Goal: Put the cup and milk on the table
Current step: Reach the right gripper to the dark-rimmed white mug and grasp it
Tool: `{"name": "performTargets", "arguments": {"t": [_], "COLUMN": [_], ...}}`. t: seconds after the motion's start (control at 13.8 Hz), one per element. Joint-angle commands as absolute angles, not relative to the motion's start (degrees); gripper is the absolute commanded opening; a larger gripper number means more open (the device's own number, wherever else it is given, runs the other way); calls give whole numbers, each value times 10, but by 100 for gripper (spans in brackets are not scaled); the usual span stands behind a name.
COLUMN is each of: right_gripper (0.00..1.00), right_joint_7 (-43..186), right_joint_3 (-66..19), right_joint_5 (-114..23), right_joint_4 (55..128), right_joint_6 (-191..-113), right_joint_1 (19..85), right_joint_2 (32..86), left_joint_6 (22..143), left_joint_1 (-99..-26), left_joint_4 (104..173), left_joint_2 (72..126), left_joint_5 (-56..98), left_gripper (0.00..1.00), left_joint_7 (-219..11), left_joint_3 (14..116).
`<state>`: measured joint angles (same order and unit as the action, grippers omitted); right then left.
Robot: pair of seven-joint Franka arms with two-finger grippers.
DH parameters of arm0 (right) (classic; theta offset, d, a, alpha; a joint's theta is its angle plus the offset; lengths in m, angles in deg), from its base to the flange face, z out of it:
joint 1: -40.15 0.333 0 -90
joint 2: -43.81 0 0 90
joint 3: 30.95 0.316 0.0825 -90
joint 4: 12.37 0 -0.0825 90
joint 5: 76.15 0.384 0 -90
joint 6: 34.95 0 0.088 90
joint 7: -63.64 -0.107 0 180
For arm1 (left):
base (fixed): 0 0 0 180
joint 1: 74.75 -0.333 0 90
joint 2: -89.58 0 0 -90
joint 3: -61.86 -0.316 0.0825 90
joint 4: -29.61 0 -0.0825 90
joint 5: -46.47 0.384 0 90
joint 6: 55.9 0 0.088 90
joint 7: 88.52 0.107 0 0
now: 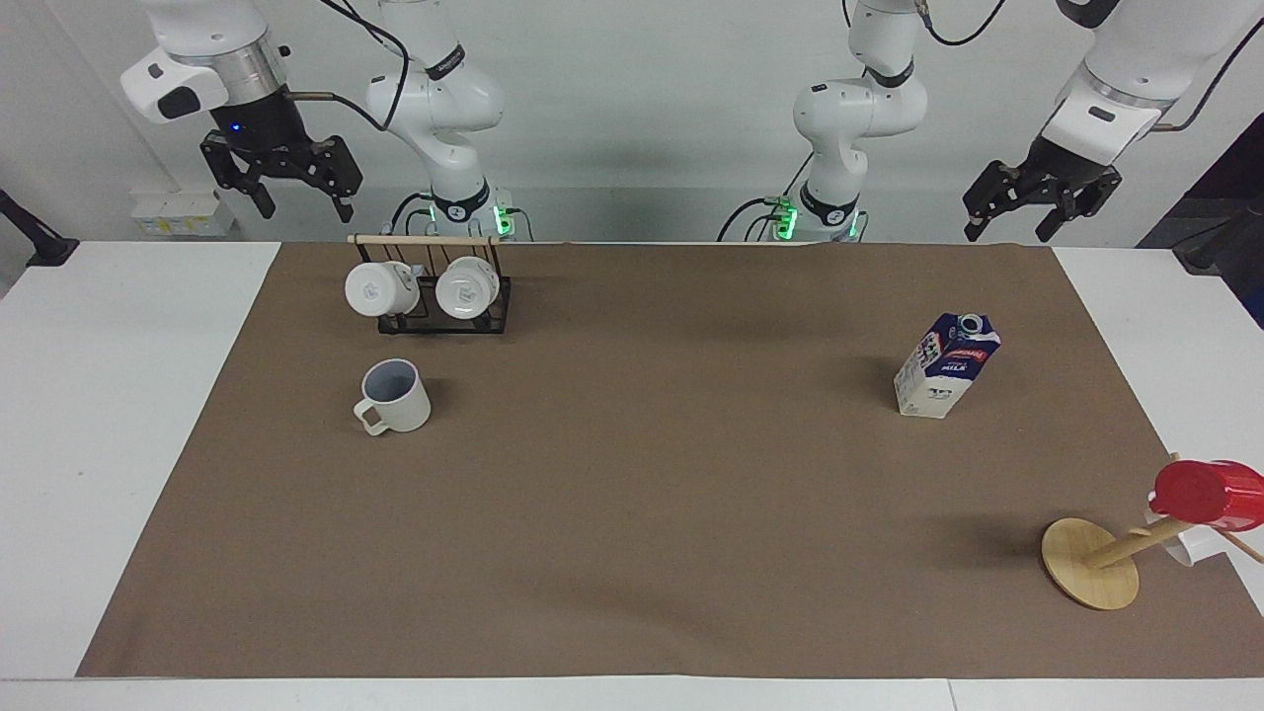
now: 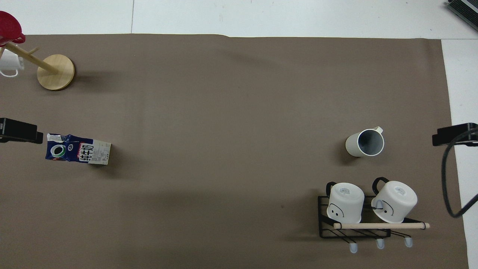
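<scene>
The cup (image 1: 393, 397) stands upright on the brown sheet of the table (image 1: 632, 513), a little farther from the robots than the mug rack; it also shows in the overhead view (image 2: 365, 142). The milk (image 1: 946, 365) stands upright on the sheet toward the left arm's end and also shows in the overhead view (image 2: 78, 149). My right gripper (image 1: 301, 205) is open and empty, raised high over the table's edge beside the rack. My left gripper (image 1: 1007, 233) is open and empty, raised high over the table's edge at the milk's end.
A black wire rack (image 1: 444, 318) holds two white mugs (image 2: 345, 201) near the right arm's base. A wooden mug tree (image 1: 1091, 563) with a red cup (image 1: 1207, 491) and a white mug stands at the left arm's end, farther from the robots than the milk.
</scene>
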<state>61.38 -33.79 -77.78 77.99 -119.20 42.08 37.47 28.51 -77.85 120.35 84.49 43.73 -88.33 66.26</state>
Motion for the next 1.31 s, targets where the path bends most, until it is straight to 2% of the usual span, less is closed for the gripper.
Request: {"name": "performTargets", "arguments": {"t": [0.0, 0.51, 0.94, 1.24], "right_gripper": [100, 100, 100, 100], "right_joint_7": [605, 606, 594, 585], "right_joint_3": [-334, -333, -329, -329], "right_joint_5": [-773, -773, -772, -769], "right_joint_4": [817, 854, 968, 1019], "right_joint_6": [-1206, -1253, -1388, -1463], "right_joint_1": [420, 420, 444, 445], "right_joint_2": [358, 359, 370, 402], "left_joint_6": [274, 273, 274, 273], "left_joint_1": [-781, -781, -781, -781], "left_joint_4": [1197, 1197, 1195, 1197], "left_joint_2": [845, 845, 845, 845], "left_joint_5": [434, 434, 434, 434], "left_gripper": [100, 100, 100, 100], "left_joint_7": [-888, -887, -887, -887], "left_joint_3": [663, 663, 663, 663]}}
